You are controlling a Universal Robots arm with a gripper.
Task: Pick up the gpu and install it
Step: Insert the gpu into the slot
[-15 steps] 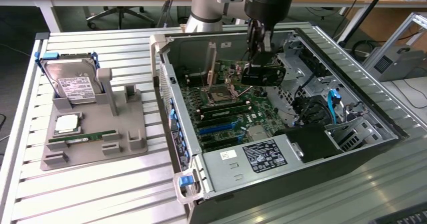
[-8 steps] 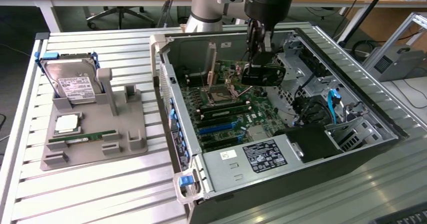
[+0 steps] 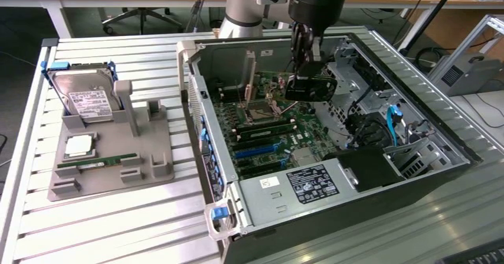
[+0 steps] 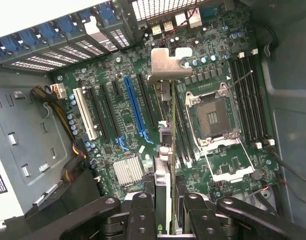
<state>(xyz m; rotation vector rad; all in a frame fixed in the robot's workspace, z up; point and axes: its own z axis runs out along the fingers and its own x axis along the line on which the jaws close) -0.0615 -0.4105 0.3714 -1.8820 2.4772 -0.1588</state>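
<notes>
I see black gripper inside open grey computer case | above green motherboard | grey parts tray well apart, holding silver hard drive

Even indoor light, both views sharp.
Soft shadows inside the computer case; mild glare on the table slats; the gripper perhaps slightly blurred.
</notes>
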